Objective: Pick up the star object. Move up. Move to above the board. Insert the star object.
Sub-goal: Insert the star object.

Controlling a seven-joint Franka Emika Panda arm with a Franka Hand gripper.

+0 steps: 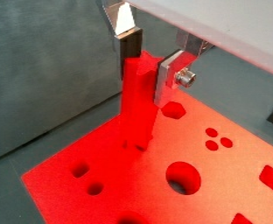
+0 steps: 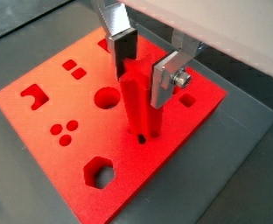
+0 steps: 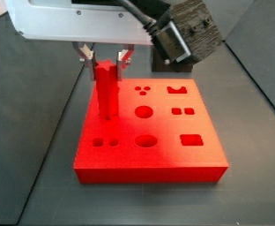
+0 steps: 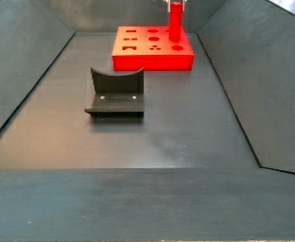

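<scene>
The star object, a slim tall red peg [image 3: 108, 88], stands upright with its lower end at a cut-out midway along one edge of the board [image 3: 164, 152]. My gripper [image 3: 108, 60] is shut on the peg's upper end. In both wrist views the peg [image 1: 136, 105] [image 2: 136, 101] runs down from between the silver fingers of the gripper [image 1: 150, 63] [image 2: 145, 66] to the board's top face [image 1: 215, 197] [image 2: 57, 101]. Whether the peg's tip is inside the hole or only touching, I cannot tell. In a side view the peg [image 4: 176, 24] rises from the far board [image 4: 150, 59].
The dark L-shaped fixture [image 4: 114, 93] stands on the floor in front of the board. A dark grey block [image 3: 189, 35] shows beyond the board. Sloped grey walls enclose the floor [image 4: 150, 142]. Other cut-outs, circles, squares and a hexagon [image 2: 99, 173], pierce the board.
</scene>
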